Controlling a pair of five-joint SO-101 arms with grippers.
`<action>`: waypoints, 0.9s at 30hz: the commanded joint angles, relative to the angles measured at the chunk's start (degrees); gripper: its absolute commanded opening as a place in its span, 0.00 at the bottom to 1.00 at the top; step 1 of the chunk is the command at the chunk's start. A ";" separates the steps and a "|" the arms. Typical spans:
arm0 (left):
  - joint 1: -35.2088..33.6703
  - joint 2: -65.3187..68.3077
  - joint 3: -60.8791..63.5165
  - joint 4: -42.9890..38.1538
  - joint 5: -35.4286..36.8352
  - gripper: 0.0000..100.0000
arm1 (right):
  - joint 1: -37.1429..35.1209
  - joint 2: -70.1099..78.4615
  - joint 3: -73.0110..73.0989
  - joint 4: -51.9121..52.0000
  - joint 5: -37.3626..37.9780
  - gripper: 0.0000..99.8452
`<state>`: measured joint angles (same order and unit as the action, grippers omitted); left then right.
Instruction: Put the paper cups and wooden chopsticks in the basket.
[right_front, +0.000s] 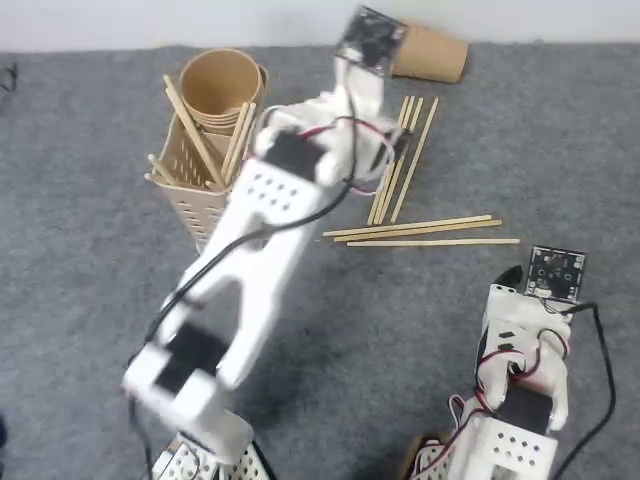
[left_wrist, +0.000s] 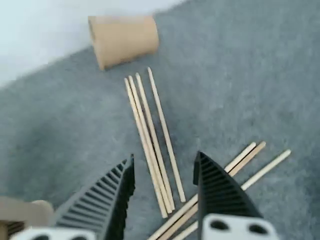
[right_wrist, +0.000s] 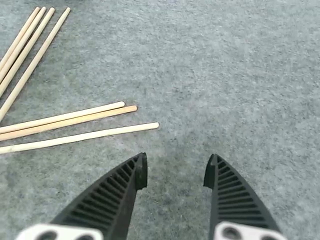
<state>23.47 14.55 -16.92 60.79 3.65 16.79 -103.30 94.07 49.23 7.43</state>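
Observation:
A perforated cream basket (right_front: 190, 190) stands at the back left with stacked paper cups (right_front: 222, 85) and several chopsticks in it. One paper cup (right_front: 432, 53) (left_wrist: 124, 39) lies on its side at the back. Several chopsticks (right_front: 398, 170) (left_wrist: 150, 140) lie in a bundle below it. Three more chopsticks (right_front: 420, 232) (right_wrist: 75, 125) lie crosswise nearer the front. My left gripper (left_wrist: 164, 167) hangs open over the near end of the bundle, holding nothing. Just in front of the three crosswise sticks, my right gripper (right_wrist: 176, 170) stands open and empty above the carpet.
Grey carpet (right_front: 90, 290) covers the table. The left arm (right_front: 250, 250) stretches diagonally from the front left across the middle, passing beside the basket. The right arm's base (right_front: 515, 400) sits at the front right. A pale wall edge (left_wrist: 40, 30) runs behind the fallen cup.

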 joint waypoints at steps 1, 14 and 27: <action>0.79 12.84 -15.16 5.63 0.70 0.18 | -0.04 -0.57 -0.26 -0.92 0.70 0.20; 0.26 56.53 -67.65 22.15 2.90 0.18 | -0.04 -0.57 0.09 -1.19 0.79 0.20; -0.88 64.88 -75.30 24.26 1.49 0.18 | -0.04 -0.57 0.09 -1.19 0.79 0.20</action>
<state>23.03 80.48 -89.54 84.00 5.76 16.97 -103.30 94.59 49.14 7.43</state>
